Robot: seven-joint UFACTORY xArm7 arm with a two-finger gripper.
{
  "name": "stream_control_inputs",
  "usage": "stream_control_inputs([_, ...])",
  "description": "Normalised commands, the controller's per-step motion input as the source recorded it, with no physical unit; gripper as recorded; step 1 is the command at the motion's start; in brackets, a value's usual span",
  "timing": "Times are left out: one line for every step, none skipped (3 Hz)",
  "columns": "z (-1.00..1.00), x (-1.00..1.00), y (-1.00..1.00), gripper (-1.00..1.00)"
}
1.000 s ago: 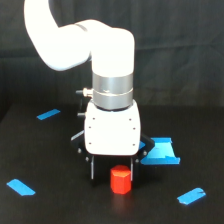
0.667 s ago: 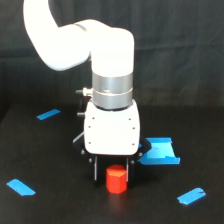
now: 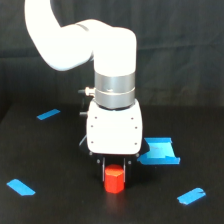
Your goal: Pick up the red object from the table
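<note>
Your hand (image 3: 114, 169) sits low over the red object (image 3: 114, 180) on the desk (image 3: 60, 205), its fingers straddling the block's top. You can't tell whether they grip it. A patch of blue tape (image 3: 160, 152) lies just right.

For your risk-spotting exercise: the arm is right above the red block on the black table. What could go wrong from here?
1. The red object sits partly hidden under the gripper; if off-centre, closing jaws might push or tip it.

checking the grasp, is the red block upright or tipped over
Upright: the red block stands on the table with its flat top level, just beneath the pincer.
</note>
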Motion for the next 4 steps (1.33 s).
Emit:
stream_control_inputs([-0.21, 0.19, 0.14, -1.0])
stream_control_inputs([0.74, -0.24, 0.09, -1.0])
stream_control_inputs([0.78, -0.18, 0.11, -0.97])
stream_control_inputs([0.94, -0.19, 0.19, -0.98])
